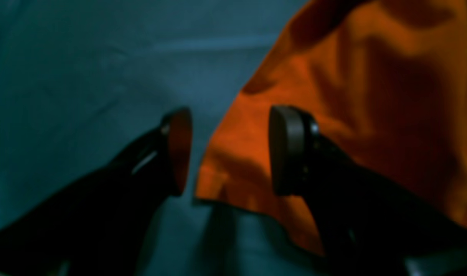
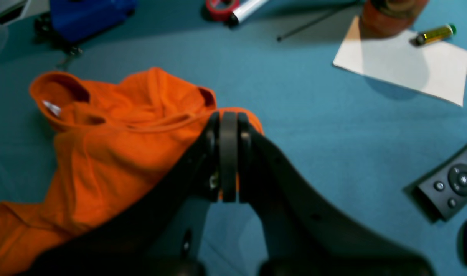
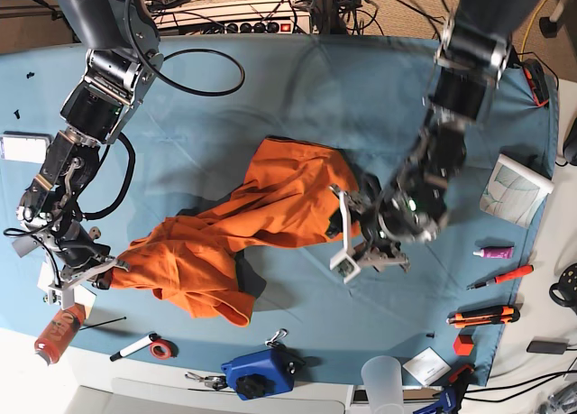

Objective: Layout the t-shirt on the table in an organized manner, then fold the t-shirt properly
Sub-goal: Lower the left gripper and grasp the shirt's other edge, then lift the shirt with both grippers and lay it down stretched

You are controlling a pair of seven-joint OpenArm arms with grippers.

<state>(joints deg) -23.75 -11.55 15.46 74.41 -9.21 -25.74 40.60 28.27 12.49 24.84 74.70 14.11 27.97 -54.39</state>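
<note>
On table [image 3: 297, 89], crumpled t-shirt [image 3: 261, 216], right claw [image 2: 228, 153] clamping it

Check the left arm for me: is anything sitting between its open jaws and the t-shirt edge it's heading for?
Nothing visible. The left gripper is open right at the t-shirt: one jaw over the orange cloth, the other over the bare table, with the hem between them. The right gripper is shut on the shirt's other end.

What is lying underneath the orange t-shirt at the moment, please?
The t-shirt lies crumpled on the table, whose teal cloth shows all around it. Whatever might sit beneath its folds is covered and cannot be seen.
</note>
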